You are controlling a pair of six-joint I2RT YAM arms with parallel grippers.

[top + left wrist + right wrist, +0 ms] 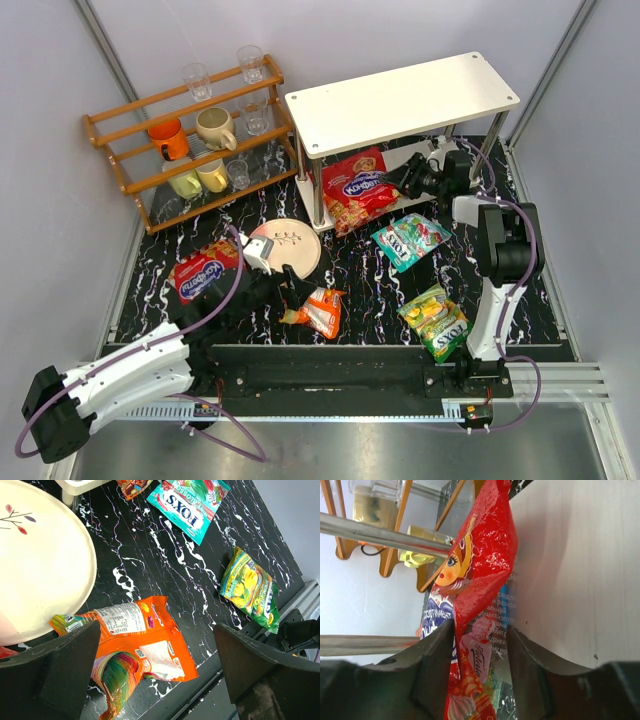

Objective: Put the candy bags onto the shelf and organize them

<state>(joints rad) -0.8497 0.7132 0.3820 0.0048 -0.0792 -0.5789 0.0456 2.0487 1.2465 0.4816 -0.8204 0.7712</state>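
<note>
Far left, the first red bag point(203, 272) lies flat on the bench point(365, 285), off to the outer side of my left tool point(156, 632) and well clear of it: not yet shelved.

The left tool has its jaws as wide as they go and holds nothing. It hangs over the orange bag point(323, 311), which lies crumpled on the bench just below and between the fingers, not touching them as far as I can see.

Moving right: the shelf point(400, 100). Its top board is bare. The second red bag point(485, 555) is at the left end of the lower tier, edge-up against the white board, and that's the only bag anywhere near home.

My right tool point(480, 630) is reaching in there. Its jaws are partly parted with that red bag's lower edge running between them. Whether they are pinching it or have let go, I cannot tell.

Nearer me than the right tool, the teal bag point(410, 240) lies on the bench. Nearer again, the yellow-green bag point(437, 320) lies beside the arm's base.

My read: one bag going in, four to go, and no tidying done.
</note>
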